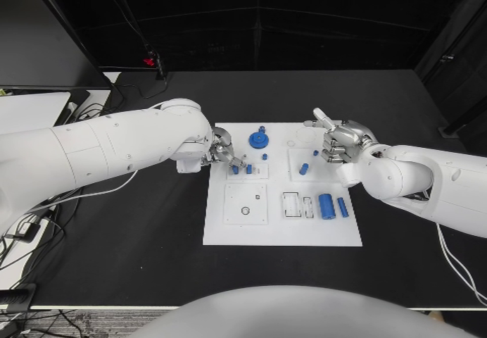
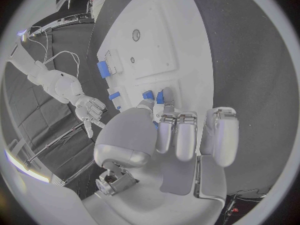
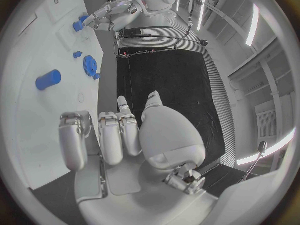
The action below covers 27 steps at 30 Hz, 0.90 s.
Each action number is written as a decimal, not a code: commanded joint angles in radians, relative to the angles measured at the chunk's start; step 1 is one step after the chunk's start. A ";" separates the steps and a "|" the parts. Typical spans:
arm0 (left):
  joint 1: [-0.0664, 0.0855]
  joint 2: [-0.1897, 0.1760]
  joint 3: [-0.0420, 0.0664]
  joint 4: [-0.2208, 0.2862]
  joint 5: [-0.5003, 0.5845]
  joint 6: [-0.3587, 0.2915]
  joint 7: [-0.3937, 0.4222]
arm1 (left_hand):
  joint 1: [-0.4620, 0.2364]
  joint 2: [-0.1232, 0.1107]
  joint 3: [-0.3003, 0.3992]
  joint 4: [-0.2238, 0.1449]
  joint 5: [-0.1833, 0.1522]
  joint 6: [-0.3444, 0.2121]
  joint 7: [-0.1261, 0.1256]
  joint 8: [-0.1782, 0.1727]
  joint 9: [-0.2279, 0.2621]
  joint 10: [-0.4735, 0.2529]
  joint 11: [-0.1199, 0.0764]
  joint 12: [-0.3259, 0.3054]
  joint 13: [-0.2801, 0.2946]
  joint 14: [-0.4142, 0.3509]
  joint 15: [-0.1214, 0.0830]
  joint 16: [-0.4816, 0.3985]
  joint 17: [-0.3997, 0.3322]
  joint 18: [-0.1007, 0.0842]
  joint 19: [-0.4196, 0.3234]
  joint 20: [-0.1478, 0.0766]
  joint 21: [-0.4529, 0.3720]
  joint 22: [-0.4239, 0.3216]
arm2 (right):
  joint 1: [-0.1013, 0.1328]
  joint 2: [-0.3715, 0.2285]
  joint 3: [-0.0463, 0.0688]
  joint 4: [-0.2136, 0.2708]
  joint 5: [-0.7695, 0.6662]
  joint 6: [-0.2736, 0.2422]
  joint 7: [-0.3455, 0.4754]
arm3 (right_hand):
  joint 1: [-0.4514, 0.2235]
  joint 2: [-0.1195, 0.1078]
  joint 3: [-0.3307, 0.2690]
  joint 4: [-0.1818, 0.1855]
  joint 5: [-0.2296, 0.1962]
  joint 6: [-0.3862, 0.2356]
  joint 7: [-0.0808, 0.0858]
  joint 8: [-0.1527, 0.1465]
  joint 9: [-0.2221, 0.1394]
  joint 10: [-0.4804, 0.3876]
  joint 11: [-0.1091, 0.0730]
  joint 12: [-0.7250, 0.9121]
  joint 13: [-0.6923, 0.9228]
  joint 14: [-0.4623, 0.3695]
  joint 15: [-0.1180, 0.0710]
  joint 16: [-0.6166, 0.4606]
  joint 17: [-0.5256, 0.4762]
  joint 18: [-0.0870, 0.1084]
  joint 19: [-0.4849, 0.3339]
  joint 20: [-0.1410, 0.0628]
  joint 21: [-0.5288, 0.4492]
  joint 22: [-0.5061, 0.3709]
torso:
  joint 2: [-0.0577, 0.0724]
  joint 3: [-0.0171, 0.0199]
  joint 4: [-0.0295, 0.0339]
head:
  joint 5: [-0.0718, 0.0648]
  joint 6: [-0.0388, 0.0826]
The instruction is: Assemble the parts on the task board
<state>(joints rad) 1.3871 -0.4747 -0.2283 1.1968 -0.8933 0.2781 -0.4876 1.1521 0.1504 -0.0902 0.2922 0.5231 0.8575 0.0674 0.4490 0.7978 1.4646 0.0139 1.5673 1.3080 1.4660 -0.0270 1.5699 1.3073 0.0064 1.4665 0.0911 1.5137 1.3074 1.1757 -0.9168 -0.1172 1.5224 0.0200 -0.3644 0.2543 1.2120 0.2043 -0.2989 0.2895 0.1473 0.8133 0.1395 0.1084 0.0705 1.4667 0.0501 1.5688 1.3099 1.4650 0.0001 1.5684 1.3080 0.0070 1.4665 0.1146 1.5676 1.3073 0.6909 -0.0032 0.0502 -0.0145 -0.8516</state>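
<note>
1. The left hand (image 1: 219,153) hovered at the task board's (image 1: 282,232) far-left quarter, fingertips (image 2: 167,97) down on two small blue pegs (image 1: 241,169) standing upright just past them; whether it pinched one or merely touched it could not be told.
2. The right hand (image 1: 343,141) hung above the board's far edge, fingers curled in on nothing, one digit pointing away; a short blue peg (image 1: 303,168) lay just below and inward of it.
3. The blue gear (image 1: 259,139) sat between the two hands, nearer the left; the large blue cylinder (image 1: 326,205) and slim blue pin (image 1: 343,206) lay well to the near side of the right hand, long axes running toward the robot.
4. The left hand's own fingers hid the contact, and the pegs' seating was too small to judge.
</note>
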 commanded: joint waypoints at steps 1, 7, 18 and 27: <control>-0.012 0.000 -0.008 0.000 -0.001 0.031 -0.035 | 0.011 0.003 0.006 -0.001 0.007 -0.012 0.005 -0.003 -0.002 0.106 0.002 0.003 0.263 0.105 0.003 0.001 0.263 0.014 0.032 0.005 0.000 0.236 | 0.001 0.001 0.000 0.001 -0.001 0.011 0.003 | -0.002 0.010 -0.006 -0.001 -0.003 0.003 0.006 0.004 -0.001 0.104 0.009 0.002 0.261 0.106 0.008 0.002 0.263 -0.007 0.104 0.005 0.003 0.263 | 0.000 -0.0001 0.0000 | 0.000 0.000; -0.012 -0.001 -0.008 0.000 -0.001 0.030 -0.037 | 0.021 -0.001 0.010 -0.001 0.007 -0.014 0.006 -0.003 -0.005 0.106 0.002 0.003 0.263 0.105 0.003 0.001 0.263 0.015 0.031 0.005 -0.001 0.235 | 0.001 0.001 0.000 0.001 -0.001 0.011 0.003 | -0.001 0.011 -0.006 -0.001 -0.003 0.004 0.006 0.004 -0.001 0.104 0.010 0.002 0.261 0.106 0.008 0.002 0.263 -0.007 0.104 0.005 0.003 0.263 | 0.000 0.0000 0.0003 | 0.000 -0.002; -0.012 -0.001 -0.008 -0.001 -0.001 0.033 -0.038 | 0.034 -0.014 0.012 -0.001 0.006 -0.016 0.006 -0.002 -0.008 0.106 0.002 0.003 0.263 0.105 0.003 0.001 0.263 0.016 0.027 0.005 -0.004 0.234 | 0.001 0.001 0.000 0.000 -0.001 0.011 0.004 | -0.001 0.011 -0.006 -0.001 -0.003 0.004 0.006 0.004 -0.001 0.104 0.010 0.002 0.261 0.106 0.008 0.002 0.263 -0.007 0.104 0.005 0.003 0.263 | 0.000 0.0000 -0.0002 | 0.000 -0.001; -0.012 -0.003 -0.008 0.000 -0.001 0.030 -0.041 | 0.091 -0.038 0.031 -0.006 0.006 -0.018 0.004 0.005 -0.015 0.106 0.000 0.003 0.263 0.105 0.002 0.001 0.263 0.016 0.025 0.004 -0.005 0.233 | 0.001 0.001 0.000 0.000 -0.001 0.011 0.004 | -0.001 0.011 -0.006 -0.001 -0.003 0.004 0.006 0.004 -0.001 0.104 0.010 0.002 0.261 0.106 0.008 0.002 0.263 -0.007 0.104 0.005 0.003 0.263 | 0.000 -0.0001 -0.0004 | 0.000 -0.001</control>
<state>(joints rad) 1.3870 -0.4755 -0.2280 1.1969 -0.8878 0.2779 -0.4933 1.2415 0.1123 -0.0605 0.2852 0.5268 0.8521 0.0651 0.4555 0.7837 1.4646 0.0140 1.5673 1.3080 1.4660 -0.0270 1.5700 1.3073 0.0065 1.4665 0.0911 1.5137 1.3074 1.1756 -0.9162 -0.1172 1.5208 0.0200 -0.3634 0.2535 1.2120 0.2042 -0.2989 0.2895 0.1473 0.8133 0.1395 0.1083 0.0705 1.4631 0.0538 1.5687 1.3103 1.4650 0.0001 1.5684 1.3077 0.0070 1.4665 0.1146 1.5676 1.3073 0.6904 -0.0032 0.0502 -0.0142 -0.8529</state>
